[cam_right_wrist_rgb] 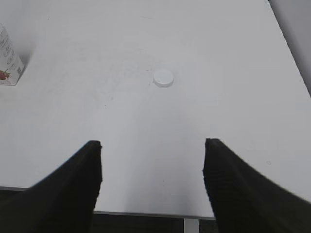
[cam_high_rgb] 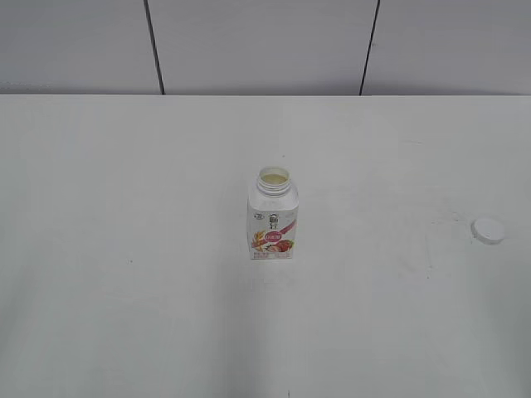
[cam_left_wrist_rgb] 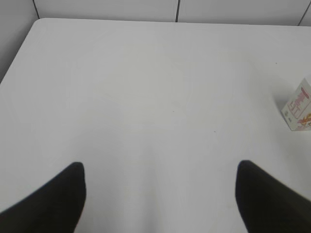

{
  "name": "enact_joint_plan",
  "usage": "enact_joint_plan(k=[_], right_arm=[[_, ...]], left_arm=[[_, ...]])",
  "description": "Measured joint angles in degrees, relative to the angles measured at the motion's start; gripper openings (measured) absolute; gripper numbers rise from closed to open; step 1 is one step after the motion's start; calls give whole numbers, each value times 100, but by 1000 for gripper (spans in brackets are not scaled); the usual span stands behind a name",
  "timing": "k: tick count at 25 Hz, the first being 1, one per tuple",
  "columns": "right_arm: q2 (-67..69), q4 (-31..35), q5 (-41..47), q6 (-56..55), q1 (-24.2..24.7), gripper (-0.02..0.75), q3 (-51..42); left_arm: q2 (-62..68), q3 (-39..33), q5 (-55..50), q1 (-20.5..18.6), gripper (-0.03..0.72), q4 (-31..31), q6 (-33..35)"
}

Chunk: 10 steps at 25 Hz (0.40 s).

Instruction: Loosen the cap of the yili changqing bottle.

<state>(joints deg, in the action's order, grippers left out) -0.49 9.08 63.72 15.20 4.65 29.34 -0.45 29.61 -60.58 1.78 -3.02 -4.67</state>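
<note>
White plastic and a pink-red fruit label mark the yili changqing bottle [cam_high_rgb: 272, 217], which stands upright near the middle of the table [cam_high_rgb: 124, 207] with its wide neck uncovered and pale contents showing at the mouth. The cap [cam_high_rgb: 488, 230] is off and lies flat on the table well apart from the bottle, at about 3 o'clock from it in the exterior view, near the right edge.

In the right wrist view, the right gripper [cam_right_wrist_rgb: 151, 155] has its dark fingers spread wide and holds nothing; the cap [cam_right_wrist_rgb: 163, 77] sits at 12 o'clock from it, some way ahead, and the bottle [cam_right_wrist_rgb: 8, 60] at about 10 o'clock, cut by the frame edge.

The left gripper [cam_left_wrist_rgb: 160, 177] is likewise spread and empty above bare table, with the bottle's lower part [cam_left_wrist_rgb: 299, 106] at about 2 o'clock, well apart.
</note>
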Motion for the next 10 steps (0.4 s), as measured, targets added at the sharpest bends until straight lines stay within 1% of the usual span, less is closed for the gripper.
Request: enact_joint_plan(k=[10], right_arm=[[0, -32, 0, 11, 0, 521, 0]], left_arm=[[0, 0, 0, -2, 573, 31, 0]])
